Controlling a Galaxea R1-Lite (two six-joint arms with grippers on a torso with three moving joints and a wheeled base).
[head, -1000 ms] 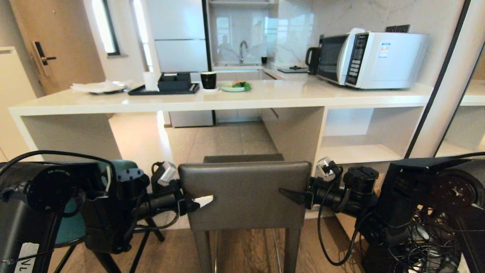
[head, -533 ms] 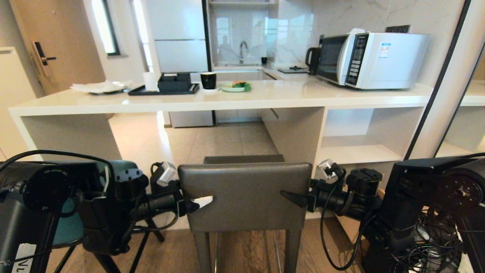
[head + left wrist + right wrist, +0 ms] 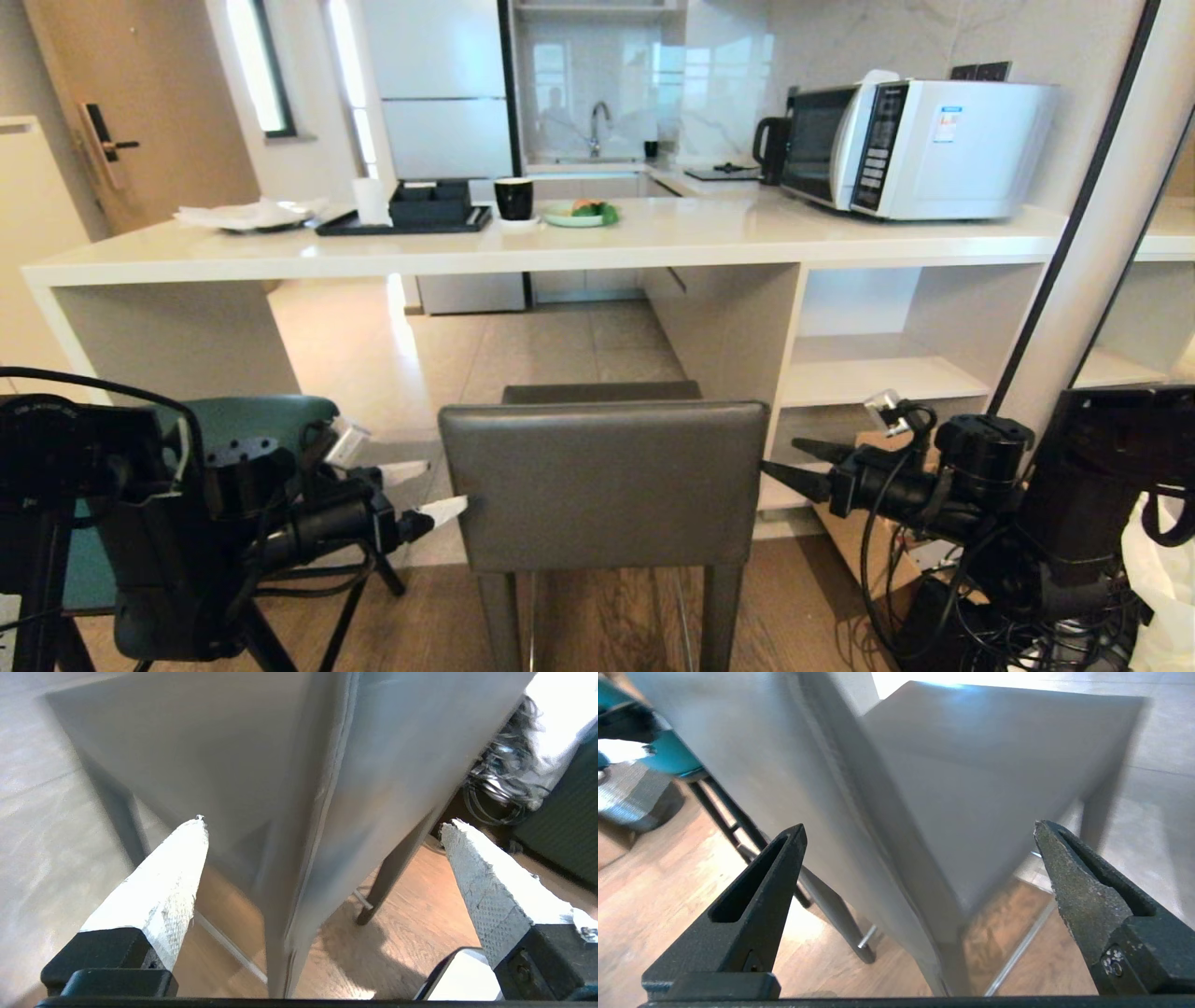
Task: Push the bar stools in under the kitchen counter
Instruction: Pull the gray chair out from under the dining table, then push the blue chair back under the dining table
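Squarely: grey stool facing counter

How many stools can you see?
2. The grey stool stands in the middle, facing the counter. The teal stool is to its left, partly hidden behind the robot's left arm.

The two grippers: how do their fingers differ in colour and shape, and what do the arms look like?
The left gripper has pointed fingers wrapped in white textured tape. The right gripper has bare black tapered fingers with slots. Both arms are black with loose black cables.
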